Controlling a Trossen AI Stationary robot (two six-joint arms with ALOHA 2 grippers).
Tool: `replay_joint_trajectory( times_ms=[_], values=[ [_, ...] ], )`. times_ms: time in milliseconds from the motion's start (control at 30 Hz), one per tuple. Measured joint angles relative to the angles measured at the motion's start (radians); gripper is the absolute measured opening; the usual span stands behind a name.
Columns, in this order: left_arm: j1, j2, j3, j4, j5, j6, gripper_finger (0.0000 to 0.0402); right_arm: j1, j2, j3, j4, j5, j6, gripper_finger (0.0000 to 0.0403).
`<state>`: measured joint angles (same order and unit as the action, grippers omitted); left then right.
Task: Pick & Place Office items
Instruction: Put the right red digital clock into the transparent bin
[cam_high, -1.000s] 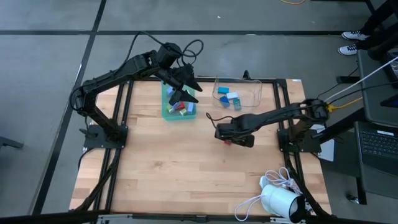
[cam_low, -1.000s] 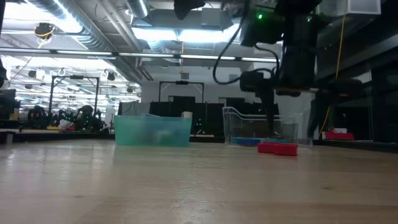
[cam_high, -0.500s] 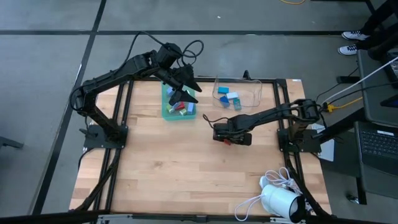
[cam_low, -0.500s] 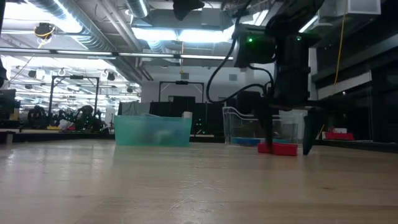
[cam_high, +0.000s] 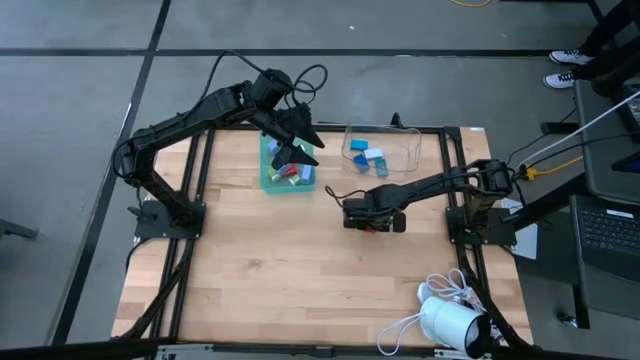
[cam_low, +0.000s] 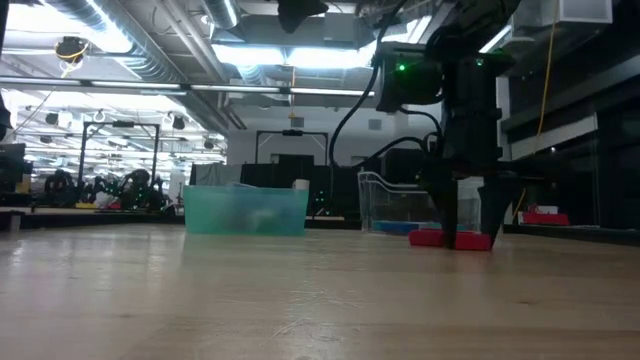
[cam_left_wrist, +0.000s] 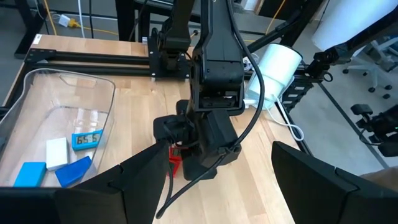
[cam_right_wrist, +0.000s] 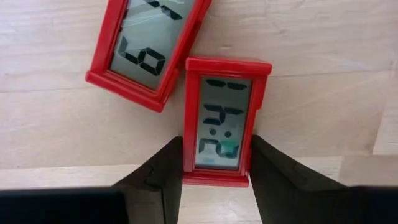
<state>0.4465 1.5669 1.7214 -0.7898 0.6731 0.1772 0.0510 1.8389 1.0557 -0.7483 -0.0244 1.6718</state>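
right gripper (cam_right_wrist: 216, 163): down at the table, centre-right of the high view; fingers (cam_right_wrist: 160, 171) closed on either side of a red clock (cam_right_wrist: 224, 121), looks clamped on it now
second red clock (cam_right_wrist: 147, 43): lies tilted in the upper left of the right wrist view, its corner touching or just beside the first one, outside the fingers
low view: red piece (cam_low: 450, 239) flat on the wood between the finger tips, not lifted
clear bin (cam_high: 382, 150): upper centre-right of the high view, just beyond the right gripper; holds a few blue and white pieces (cam_left_wrist: 65, 155)
teal tray (cam_high: 288, 168): upper centre, several coloured pieces inside
left gripper (cam_high: 297, 152): hovers over the teal tray, fingers wide apart, nothing between them
progress: I'd say partway; some pieces in the bin, two red clocks on the table and a batch in the tray left to go
step: grasp just closed, by my read
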Motion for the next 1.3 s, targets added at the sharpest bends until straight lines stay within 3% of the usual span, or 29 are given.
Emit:
replay_joint_trajectory(
  times_ms=[333,633,733,833,967,1167,1300],
  values=[
    [0.0,0.0,0.0,0.0,0.0,0.001,0.0278,0.085,-0.113,0.026,0.031,0.0,0.085,0.0147],
    [0.0,0.0,0.0,0.005,0.0,0.007,0.0278,0.132,-0.29,0.158,0.02,0.359,0.086,0.0147],
    [0.0,0.0,0.0,0.008,0.0,0.004,0.0278,0.084,-0.346,0.167,-0.025,0.457,0.029,0.0147],
    [0.0,0.0,0.0,0.008,0.0,0.0,0.0278,0.005,-0.388,0.166,-0.131,0.485,-0.039,0.0147],
    [0.0,0.0,0.0,0.008,0.0,-0.006,0.0278,-0.118,-0.415,0.166,-0.229,0.484,-0.186,0.0147],
    [0.0,0.0,0.0,0.008,-0.001,-0.006,0.0278,-0.348,-0.399,0.166,-0.21,0.412,-0.443,0.0147],
    [0.0,0.0,0.0,0.007,-0.002,-0.007,0.0278,-0.445,-0.374,0.166,-0.196,0.371,-0.531,0.0147]
  ],
)
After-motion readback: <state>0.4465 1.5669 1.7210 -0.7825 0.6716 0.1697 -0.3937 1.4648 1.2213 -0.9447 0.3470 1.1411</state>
